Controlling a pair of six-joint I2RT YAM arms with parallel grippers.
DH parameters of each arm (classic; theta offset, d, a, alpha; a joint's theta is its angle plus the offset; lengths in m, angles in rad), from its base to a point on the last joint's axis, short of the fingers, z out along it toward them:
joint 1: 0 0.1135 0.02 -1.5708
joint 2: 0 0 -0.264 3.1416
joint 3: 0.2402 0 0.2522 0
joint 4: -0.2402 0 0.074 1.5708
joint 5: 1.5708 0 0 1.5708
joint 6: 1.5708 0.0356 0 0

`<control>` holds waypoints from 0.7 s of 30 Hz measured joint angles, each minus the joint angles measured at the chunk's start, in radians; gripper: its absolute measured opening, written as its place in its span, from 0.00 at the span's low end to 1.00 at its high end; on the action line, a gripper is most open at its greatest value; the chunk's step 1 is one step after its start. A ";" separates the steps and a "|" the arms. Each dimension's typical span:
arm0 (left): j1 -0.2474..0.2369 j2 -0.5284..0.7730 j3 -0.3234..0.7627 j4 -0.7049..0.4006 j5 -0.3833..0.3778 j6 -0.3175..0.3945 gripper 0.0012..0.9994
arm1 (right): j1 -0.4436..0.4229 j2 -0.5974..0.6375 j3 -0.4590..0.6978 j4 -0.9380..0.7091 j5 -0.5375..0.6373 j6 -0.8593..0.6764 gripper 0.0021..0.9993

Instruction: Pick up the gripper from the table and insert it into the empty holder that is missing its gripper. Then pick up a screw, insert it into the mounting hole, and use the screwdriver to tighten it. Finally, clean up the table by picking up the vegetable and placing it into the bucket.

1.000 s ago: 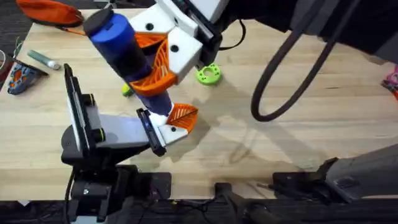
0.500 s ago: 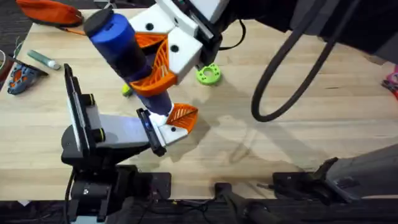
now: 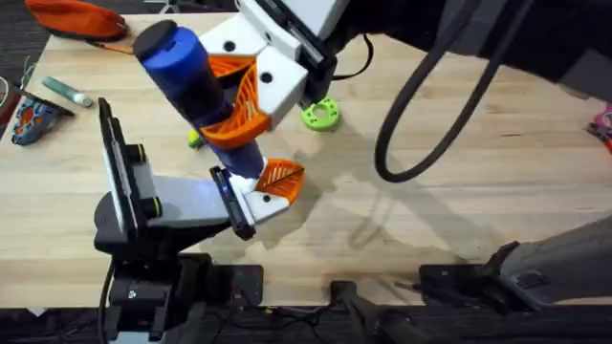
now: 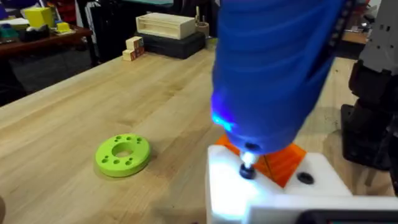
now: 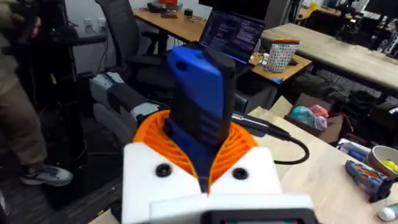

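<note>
My right gripper [image 3: 225, 96], reaching across from the upper right, is shut on the blue screwdriver [image 3: 186, 76], its orange ribbed pads [image 5: 152, 134] clamping the body. The screwdriver stands tilted, and its metal tip rests on a screw [image 4: 247, 170] in the white holder [image 4: 273, 186] at the end of the left arm. The orange gripper [image 3: 281, 178] sits in that holder [image 3: 260, 204]. A blue light glows at the screwdriver's lower end [image 4: 221, 119]. The yellow and green vegetable [image 3: 194, 139] peeks out behind the screwdriver. The left gripper [image 3: 266, 194] stays low near the front.
A green ring-shaped disc [image 3: 320, 114] lies just beyond the holder. At the far left are a grey-green marker [image 3: 67, 91], an orange pouch [image 3: 76, 17] and a small tool [image 3: 33, 117]. A round tub [image 5: 384, 163] stands near them. A black cable [image 3: 430, 105] loops over the table's middle.
The screwdriver's top has shifted a little to the right and the cable loop has swung slightly left. The left arm and holder have not moved.
</note>
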 joint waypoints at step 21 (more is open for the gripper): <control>-0.001 0.000 0.000 -0.001 0.008 0.000 0.01 | 0.000 0.000 0.000 -0.076 -0.009 -0.055 0.01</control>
